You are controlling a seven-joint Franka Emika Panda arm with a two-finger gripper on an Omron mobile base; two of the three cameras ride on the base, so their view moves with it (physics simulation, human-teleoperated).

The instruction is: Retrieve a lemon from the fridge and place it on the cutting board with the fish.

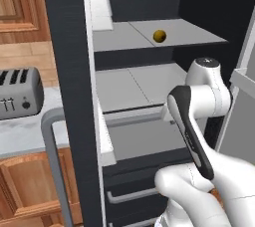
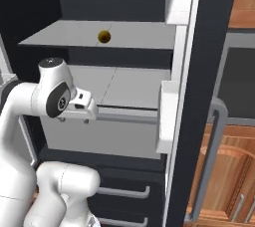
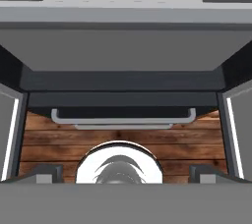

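Observation:
The fridge (image 1: 69, 71) stands open, both black doors swung out. On its upper grey-white shelf lies the lemon (image 1: 159, 36), small and yellow-olive, alone near the shelf's middle (image 2: 104, 36). My arm is bent in front of the lower shelf, well below the lemon, and the hand (image 2: 82, 105) points downward. In the hand view my gripper (image 3: 126, 171) is open with nothing between its fingertips (image 3: 42, 171), looking down past the shelf edge at the lower drawer. The cutting board and the fish are out of view.
A toaster (image 1: 17, 94) sits on the grey marble counter (image 1: 25, 131) left of the fridge, above wooden cabinets. Door bins (image 2: 167, 116) and long grey bar handles (image 1: 50, 141) jut out on both sides. Lower drawers with a grey handle (image 3: 123, 117) stand over the wooden floor.

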